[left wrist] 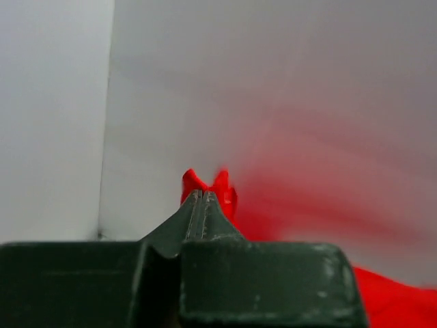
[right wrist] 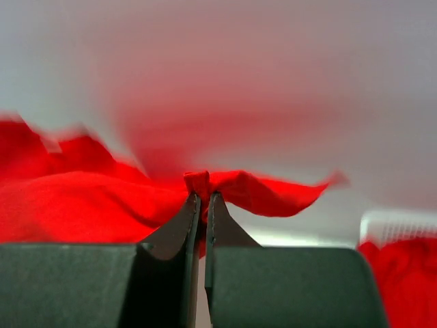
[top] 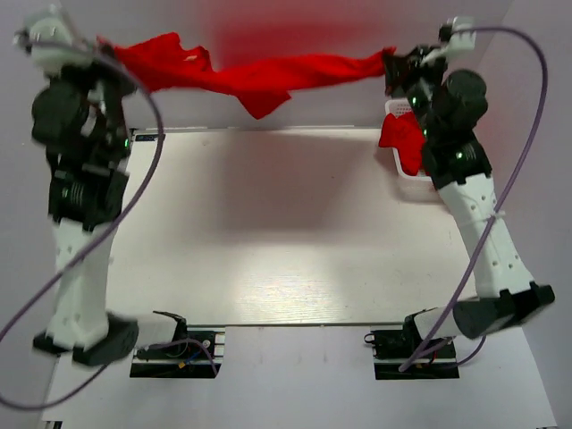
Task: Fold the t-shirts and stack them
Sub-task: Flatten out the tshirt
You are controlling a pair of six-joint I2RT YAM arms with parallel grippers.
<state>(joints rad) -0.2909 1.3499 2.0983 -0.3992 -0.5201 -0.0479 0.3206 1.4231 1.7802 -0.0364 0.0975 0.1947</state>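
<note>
1. Over the pale surface, seen from above: red t-shirt stretched in mid-air between left claw and right claw; second t-shirt heaped in basket at right.
2. Left wrist: clamped tight on a tuft of t-shirt.
3. Right wrist: likewise pinching a t-shirt fold.

This is probably a robotics lab or test cell, though the blurred wrist views show little. Beyond the jaws of the left gripper and the right gripper are red t-shirt fabric and pale grey walls. Below the jaws lies a plain white table. Black mounting plates sit at its near edge, purple cables loop loose, and a white lattice basket rests low and right of the right jaws.
</note>
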